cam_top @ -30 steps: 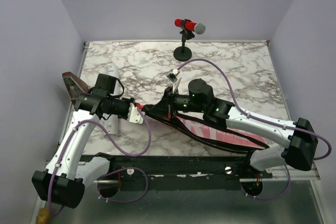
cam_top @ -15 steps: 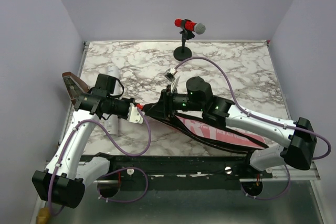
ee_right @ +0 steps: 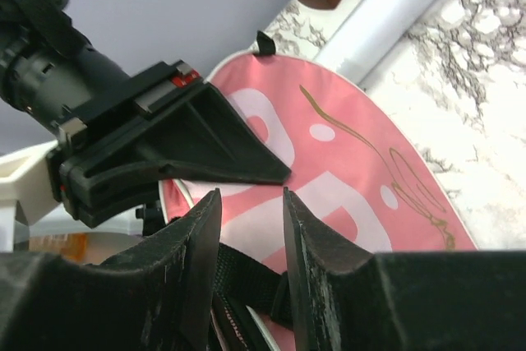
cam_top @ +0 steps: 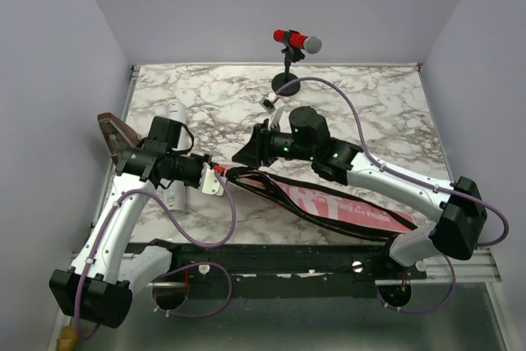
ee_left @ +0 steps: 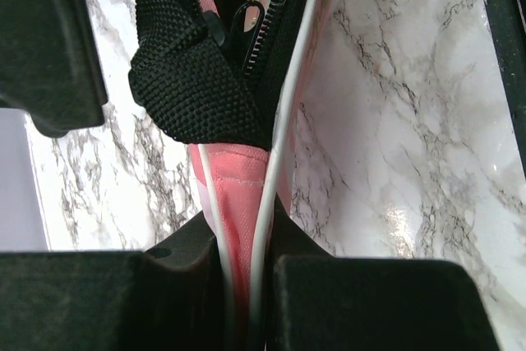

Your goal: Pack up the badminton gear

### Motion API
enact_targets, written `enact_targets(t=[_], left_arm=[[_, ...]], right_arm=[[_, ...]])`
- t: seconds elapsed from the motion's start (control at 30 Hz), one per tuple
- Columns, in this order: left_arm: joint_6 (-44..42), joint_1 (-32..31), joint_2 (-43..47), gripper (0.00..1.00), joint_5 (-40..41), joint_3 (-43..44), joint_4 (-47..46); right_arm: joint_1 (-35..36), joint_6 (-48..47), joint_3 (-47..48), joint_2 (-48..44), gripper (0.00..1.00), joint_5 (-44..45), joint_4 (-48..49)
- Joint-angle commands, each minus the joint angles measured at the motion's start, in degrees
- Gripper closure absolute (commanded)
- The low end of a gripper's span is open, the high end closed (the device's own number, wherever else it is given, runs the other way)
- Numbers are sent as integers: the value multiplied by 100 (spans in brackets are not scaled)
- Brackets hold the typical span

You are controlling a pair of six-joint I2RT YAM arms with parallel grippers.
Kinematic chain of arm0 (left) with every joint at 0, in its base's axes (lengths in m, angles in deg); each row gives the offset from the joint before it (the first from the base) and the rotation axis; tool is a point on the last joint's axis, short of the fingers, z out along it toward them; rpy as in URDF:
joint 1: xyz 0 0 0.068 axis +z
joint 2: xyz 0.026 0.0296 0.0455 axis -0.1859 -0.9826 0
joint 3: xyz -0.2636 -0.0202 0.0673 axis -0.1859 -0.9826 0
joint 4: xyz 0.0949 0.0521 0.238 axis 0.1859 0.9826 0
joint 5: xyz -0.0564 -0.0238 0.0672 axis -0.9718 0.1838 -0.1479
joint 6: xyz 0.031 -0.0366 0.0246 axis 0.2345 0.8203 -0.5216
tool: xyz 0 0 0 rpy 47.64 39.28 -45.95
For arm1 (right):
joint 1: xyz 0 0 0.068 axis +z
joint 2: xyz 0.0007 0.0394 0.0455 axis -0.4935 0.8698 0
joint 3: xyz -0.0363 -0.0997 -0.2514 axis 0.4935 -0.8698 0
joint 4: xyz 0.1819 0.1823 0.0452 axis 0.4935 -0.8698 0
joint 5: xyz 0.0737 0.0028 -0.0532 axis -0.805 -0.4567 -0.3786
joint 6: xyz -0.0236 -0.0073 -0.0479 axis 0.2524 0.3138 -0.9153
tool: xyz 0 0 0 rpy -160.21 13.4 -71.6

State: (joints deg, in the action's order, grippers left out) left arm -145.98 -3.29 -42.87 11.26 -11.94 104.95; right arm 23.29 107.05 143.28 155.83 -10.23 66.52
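Pinching end of bag (ee_left: 238,182) with left gripper (cam_top: 216,180); holding right gripper (ee_right: 251,203) slightly parted just beside, with open table (cam_top: 374,113) behind.

Pink cloth bag (ee_left: 238,174), coarse woven black strap (ee_left: 193,80); glossy marble-patterned table (ee_left: 394,121).

on the table (cam_top: 386,104), bag (cam_top: 353,210) in front, tube (cam_top: 175,112) left (microphone (cam_top: 296,40) behind)

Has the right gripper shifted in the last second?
Yes. The right gripper has moved left and farther out, nearer the microphone stand.
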Motion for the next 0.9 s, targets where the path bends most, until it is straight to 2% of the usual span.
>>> enact_targets(t=[0.0,0.1,0.23,0.4,0.57,0.87], left_arm=[[-199,-33,140,96,-2,-75,101],[-208,-33,149,96,-2,-145,74],[-173,-33,166,96,-19,-145,48],[-103,-33,157,96,-28,-22,22],[-120,-33,166,96,-37,48,30],[-155,-33,131,96,-37,197,39]], right_arm=[[-48,-96,-285,-285,57,144,-413],[-214,-35,-680,-829,47,347,-573],[-285,-17,-901,-1410,40,602,-950],[-285,272,-1304,-1789,43,664,-1232],[-285,659,-1867,-1921,50,523,-978],[-285,1002,-1921,-1324,54,-223,-275]])
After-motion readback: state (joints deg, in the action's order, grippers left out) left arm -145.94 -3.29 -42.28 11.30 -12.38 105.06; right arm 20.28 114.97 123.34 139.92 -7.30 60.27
